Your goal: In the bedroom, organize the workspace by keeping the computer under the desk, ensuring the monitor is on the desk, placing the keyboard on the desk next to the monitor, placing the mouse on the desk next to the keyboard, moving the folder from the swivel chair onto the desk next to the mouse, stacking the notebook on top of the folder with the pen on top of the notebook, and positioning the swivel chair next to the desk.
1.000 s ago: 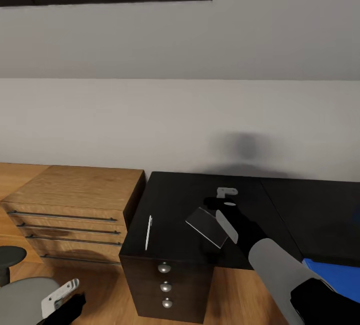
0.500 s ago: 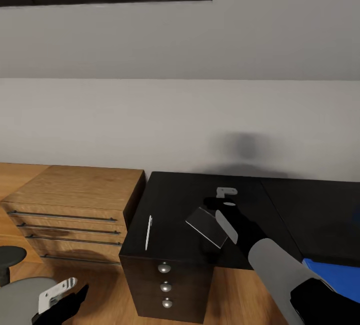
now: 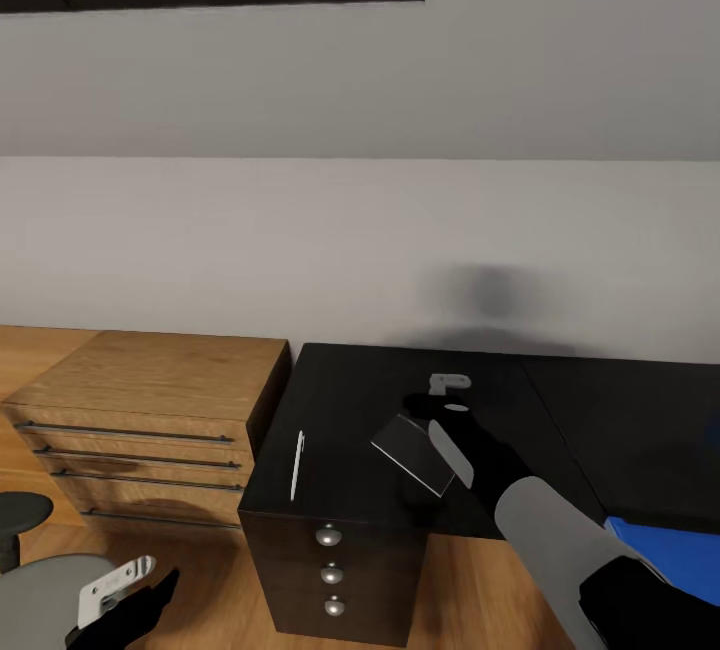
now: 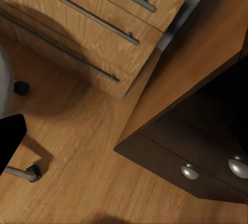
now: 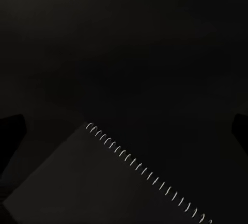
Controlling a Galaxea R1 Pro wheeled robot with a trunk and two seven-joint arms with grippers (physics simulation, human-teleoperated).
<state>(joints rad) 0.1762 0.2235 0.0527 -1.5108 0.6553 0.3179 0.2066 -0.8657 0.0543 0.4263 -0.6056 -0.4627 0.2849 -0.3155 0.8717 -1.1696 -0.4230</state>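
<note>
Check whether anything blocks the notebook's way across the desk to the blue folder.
Nothing visible does. The notebook lies at an angle below the right gripper on the desk; the desk surface toward the folder is bare black, though the right arm hides part of it.

I see the desk [image 3: 350,410] as glossy black, smooth, with shiny round metal knobs [image 3: 329,535] on its drawers. The dresser [image 3: 150,400] left of it and the floor [image 4: 77,172] look like warm grained wood; dresser handles [image 4: 77,10] brushed metal. The notebook [image 3: 415,452] has a matt grey cover and a wire spiral binding [image 5: 150,177]; the pen [image 3: 296,465] looks pale and smooth.
</note>
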